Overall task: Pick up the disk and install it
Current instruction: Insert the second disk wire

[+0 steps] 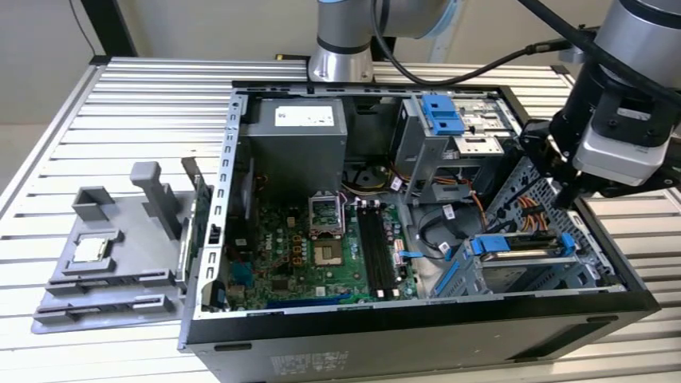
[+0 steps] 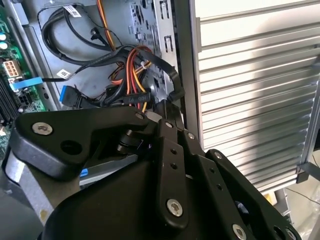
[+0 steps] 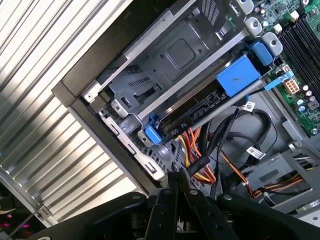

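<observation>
**Closed gripper at the drive cage, disk lying in its bay**

Nearest my wrist cameras, the gripper [image 3: 176, 182] has its black fingers drawn together into a narrow wedge with nothing between them; it carries no load. It hangs close by the cable bundle [image 3: 196, 150], a loose tangle of orange, yellow and black wires that looks soft, springy and apt to snag.

Just beyond lies the disk [image 3: 207, 102]. It is a flat slab seen edge-on, dark along its connector end and framed by a bright blue plastic carrier with moulded tabs at the corners. It rests inside the drive cage [image 3: 175, 55], which is folded grey sheet metal, matt and punched with holes and slots.

I judge the disk to be in its bay, or nearly so. Whether it is fully latched, and whether any plug is mated to it, I cannot tell. If I am seating it, the work is a push with shut fingertips:
- bear on the stiff blue carrier, not on the connector edge;
- press straight along the cage rails;
- keep the wires out from under the tips.

Farther in, the motherboard [image 1: 319, 247] is green and densely studded. The black case [image 1: 426, 339] stands on a table [image 1: 139, 104] of ribbed aluminium slats. At the exterior view's left sits a grey plastic fixture [image 1: 127, 275].
</observation>
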### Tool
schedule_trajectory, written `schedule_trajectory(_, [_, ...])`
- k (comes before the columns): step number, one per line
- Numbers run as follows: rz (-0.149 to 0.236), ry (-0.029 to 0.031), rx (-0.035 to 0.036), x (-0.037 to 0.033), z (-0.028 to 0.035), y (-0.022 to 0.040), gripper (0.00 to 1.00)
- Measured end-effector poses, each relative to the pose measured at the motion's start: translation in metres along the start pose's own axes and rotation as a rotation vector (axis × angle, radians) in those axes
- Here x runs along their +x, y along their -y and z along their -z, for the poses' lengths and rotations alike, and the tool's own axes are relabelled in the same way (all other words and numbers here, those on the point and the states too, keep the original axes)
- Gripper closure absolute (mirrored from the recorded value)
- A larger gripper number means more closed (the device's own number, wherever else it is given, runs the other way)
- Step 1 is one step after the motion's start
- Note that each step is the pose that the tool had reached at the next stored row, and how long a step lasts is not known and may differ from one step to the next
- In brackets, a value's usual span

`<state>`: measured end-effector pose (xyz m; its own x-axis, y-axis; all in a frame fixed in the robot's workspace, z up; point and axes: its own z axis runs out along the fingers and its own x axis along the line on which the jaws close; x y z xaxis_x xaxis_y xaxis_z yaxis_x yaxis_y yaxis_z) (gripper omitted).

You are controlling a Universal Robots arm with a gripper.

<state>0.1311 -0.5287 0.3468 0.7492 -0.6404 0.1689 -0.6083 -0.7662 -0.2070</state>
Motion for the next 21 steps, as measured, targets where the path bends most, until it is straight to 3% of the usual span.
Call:
schedule_trajectory(8, [0.0, -0.0002, 0.0006, -0.0021, 0.0038, -0.007, 1.0])
schedule_trajectory(12, [-0.001, -0.0073, 0.0065, -0.0042, 0.0045, -0.0088, 1.0])
schedule_trajectory(14, [-0.001, -0.0079, 0.007, -0.0047, 0.0046, -0.0093, 1.0])
schedule_trajectory(15, [-0.001, -0.0079, 0.0071, -0.0047, 0.0046, -0.0092, 0.0])
schedule_trajectory(18, [-0.001, -0.0082, 0.0072, -0.0049, 0.0047, -0.0095, 0.0])
schedule_trajectory(21, [-0.011, -0.0178, 0.0026, -0.006, 0.0049, -0.0103, 0.0])
